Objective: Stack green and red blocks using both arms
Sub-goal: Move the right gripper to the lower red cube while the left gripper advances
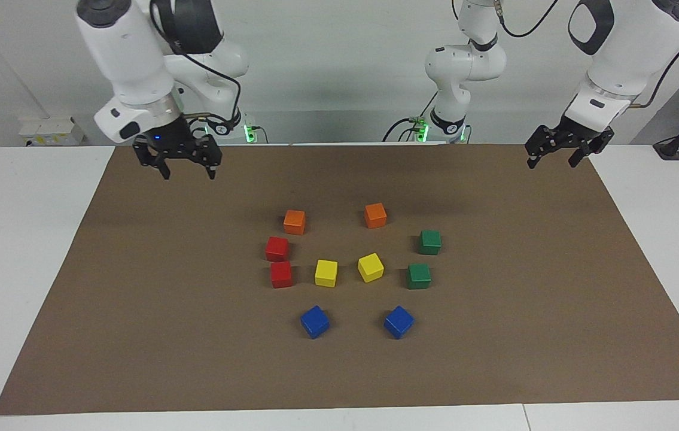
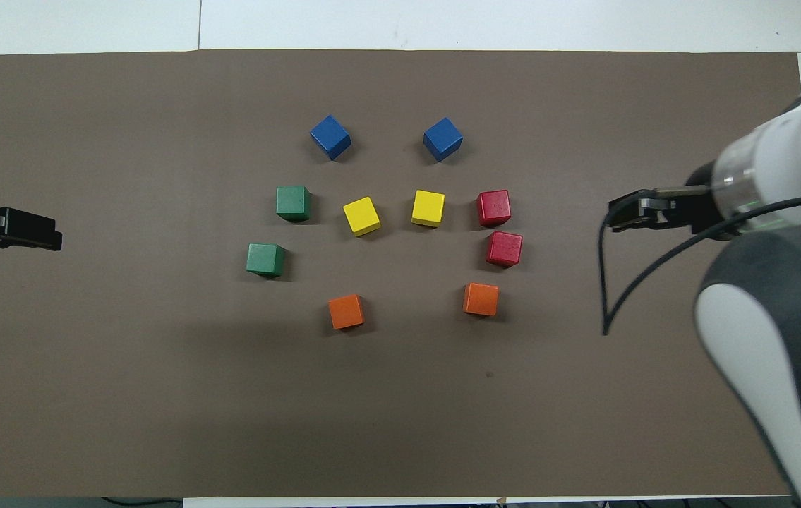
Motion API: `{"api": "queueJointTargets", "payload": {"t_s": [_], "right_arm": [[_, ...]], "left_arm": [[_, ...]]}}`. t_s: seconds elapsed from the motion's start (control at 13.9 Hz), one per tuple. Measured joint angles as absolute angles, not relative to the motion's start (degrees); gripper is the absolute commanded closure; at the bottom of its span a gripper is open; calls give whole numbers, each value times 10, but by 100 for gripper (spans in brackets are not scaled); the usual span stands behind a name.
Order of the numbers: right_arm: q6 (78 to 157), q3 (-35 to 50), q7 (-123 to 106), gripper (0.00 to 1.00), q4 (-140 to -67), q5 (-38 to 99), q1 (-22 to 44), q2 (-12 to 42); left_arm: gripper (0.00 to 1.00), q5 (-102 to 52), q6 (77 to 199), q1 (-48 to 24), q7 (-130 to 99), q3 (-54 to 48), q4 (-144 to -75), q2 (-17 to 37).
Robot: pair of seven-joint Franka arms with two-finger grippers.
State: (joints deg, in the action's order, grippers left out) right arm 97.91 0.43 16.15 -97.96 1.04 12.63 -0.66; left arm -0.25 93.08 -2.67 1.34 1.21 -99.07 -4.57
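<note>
- The facing view shows both grippers whole: the right gripper [image 1: 186, 167] hangs over the brown mat [image 1: 136, 311] near the robots' edge at the right arm's end, fingers spread apart, nothing between them.
- The left gripper [image 1: 553, 157] hangs over the middle of the mat's edge at the left arm's end, likewise parted and empty.
- The overhead view cuts both off — the left gripper [image 2: 19, 229] shows only as a dark tip at the frame edge, and the right gripper [image 2: 636, 212] is seen side-on, partly hidden by its own white arm [image 2: 774, 317] and a looping cable [image 2: 612, 282]; the finger gap cannot be read there.
- Ten cubes lie in a loose ring at the mat's middle, none stacked.
- Two green blocks: the nearer green block [image 1: 429, 242] [image 2: 265, 259] and the farther green block [image 1: 419, 276] [image 2: 293, 202], apart, toward the left arm's end.
- Two red blocks: the nearer red block [image 1: 277, 248] [image 2: 504, 248] and the farther red block [image 1: 281, 274] [image 2: 494, 207], just beside each other, toward the right arm's end; whether they touch is unclear.
- Two orange cubes [image 1: 294, 221] lie nearest the robots, two yellow cubes [image 1: 326, 273] between the reds and greens, and two blue cubes [image 1: 314, 321] farthest away.
- Only the overhead view shows every cube's top face squarely — the facing view shows their sides.
</note>
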Motion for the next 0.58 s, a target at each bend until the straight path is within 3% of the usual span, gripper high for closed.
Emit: {"api": "queueJointTargets", "payload": {"t_s": [0.29, 0.58], "right_arm": [[1032, 7, 257, 0, -993, 10, 200, 27], [1087, 6, 273, 0, -1011, 10, 206, 60]], "left_arm": [[0, -3, 953, -27, 13, 10, -1015, -55], [0, -17, 1016, -71, 1, 3, -1067, -63]]}}
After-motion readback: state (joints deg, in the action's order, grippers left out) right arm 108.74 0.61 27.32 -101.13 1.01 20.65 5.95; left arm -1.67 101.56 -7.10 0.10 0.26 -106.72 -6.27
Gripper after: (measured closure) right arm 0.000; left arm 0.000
